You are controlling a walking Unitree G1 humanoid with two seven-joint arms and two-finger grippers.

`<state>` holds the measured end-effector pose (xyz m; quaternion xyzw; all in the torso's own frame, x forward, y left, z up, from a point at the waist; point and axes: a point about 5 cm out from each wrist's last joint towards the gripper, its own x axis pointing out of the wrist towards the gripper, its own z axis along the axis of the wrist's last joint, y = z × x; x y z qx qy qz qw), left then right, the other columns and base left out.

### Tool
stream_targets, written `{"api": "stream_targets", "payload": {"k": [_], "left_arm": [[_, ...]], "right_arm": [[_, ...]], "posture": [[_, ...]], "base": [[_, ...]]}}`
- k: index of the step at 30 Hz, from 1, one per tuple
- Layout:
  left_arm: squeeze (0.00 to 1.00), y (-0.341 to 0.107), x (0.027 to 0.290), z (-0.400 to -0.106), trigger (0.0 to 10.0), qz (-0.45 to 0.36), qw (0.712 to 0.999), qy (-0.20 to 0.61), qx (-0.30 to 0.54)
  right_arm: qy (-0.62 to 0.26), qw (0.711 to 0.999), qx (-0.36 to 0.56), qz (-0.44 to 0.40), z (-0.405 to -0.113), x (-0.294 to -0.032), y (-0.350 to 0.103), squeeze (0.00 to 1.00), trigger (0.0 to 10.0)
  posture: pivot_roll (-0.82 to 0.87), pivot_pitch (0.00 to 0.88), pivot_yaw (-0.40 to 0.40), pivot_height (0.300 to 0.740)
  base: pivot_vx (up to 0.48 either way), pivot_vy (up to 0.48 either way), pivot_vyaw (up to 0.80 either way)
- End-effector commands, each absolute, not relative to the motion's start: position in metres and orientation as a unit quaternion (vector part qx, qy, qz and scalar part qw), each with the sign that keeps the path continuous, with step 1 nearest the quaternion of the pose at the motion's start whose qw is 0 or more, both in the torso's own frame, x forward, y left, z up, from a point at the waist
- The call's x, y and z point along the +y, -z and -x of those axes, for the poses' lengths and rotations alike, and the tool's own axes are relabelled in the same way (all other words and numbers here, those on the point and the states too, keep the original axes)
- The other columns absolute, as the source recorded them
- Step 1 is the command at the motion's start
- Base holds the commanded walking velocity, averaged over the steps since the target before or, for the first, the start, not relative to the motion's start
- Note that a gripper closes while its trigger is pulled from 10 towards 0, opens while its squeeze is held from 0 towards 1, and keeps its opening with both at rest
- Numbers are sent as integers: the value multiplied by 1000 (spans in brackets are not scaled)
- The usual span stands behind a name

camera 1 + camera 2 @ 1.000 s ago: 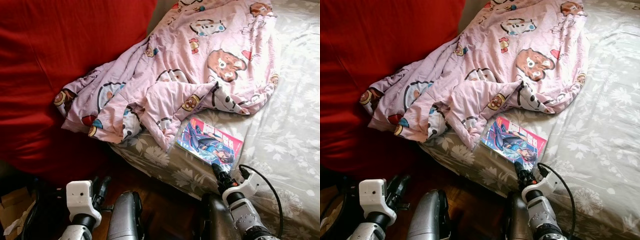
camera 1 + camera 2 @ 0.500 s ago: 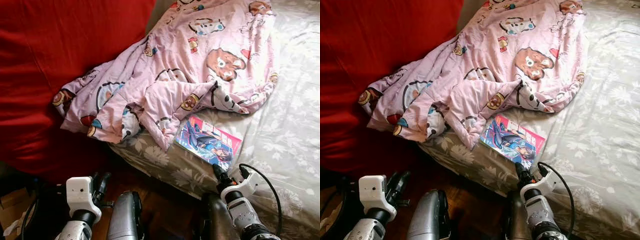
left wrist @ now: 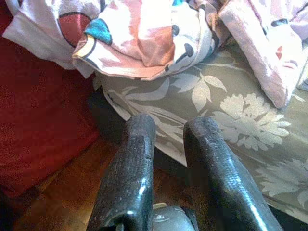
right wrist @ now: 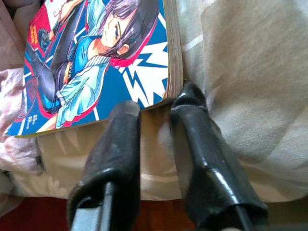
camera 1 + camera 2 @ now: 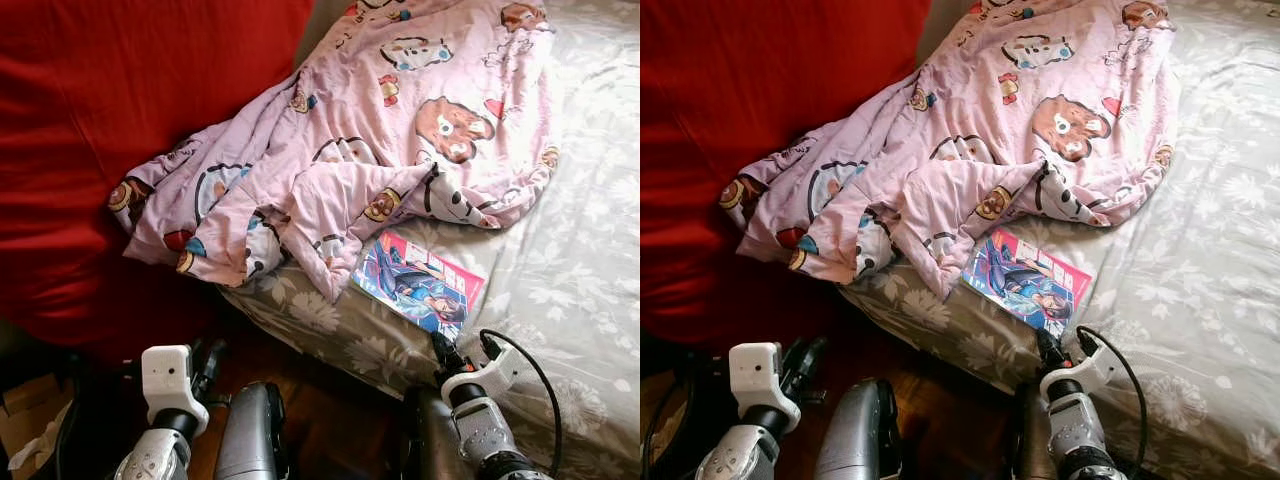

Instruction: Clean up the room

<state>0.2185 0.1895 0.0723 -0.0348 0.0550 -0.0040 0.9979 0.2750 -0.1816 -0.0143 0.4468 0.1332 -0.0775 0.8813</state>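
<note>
A manga book [image 5: 419, 283] lay on the bed [image 5: 580, 250] beside the pink blanket [image 5: 370, 140]. My right gripper [image 4: 156, 108] sat at its near corner, narrowly parted, holding nothing. My left gripper [image 3: 168, 130] hung low, slightly open, empty.

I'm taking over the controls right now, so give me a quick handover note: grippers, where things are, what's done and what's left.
Right gripper: fingers slightly apart, empty, tips at the near corner of the comic book.
Left gripper: low by the bed's edge, fingers slightly apart, empty.
Comic book lies flat on the floral sheet, its far edge by the crumpled pink blanket.
Done: nothing picked up yet.
Left: grasp the book, put it away; probably straighten the blanket.
</note>
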Motion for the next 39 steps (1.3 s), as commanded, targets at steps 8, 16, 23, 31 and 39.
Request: {"api": "stream_targets", "payload": {"k": [8,16,23,31,39], "left_arm": [[0,-62,193,-226,10000,33,998,-8,59],[0,-58,190,-237,10000,31,998,-4,51],[0,-58,189,-238,10000,32,998,-5,45],[0,-56,193,-228,10000,29,998,-11,47],[0,-58,196,-216,10000,23,998,-10,52]], "right_arm": [[153,900,104,-395,-250,-200,24,0,0],[87,917,50,-386,-266,-187,0,0,0],[45,939,44,-339,-286,-182,-17,0,10000],[69,947,101,-298,-303,-188,-19,1000,10000],[83,944,143,-285,-303,-185,-12,1000,10000]], "posture": [[114,90,71,576],[89,46,62,576],[94,51,57,576],[119,84,57,576],[157,118,68,576]], "base": [[0,0,0],[0,0,0],[0,0,0],[0,0,0],[0,0,0]]}}
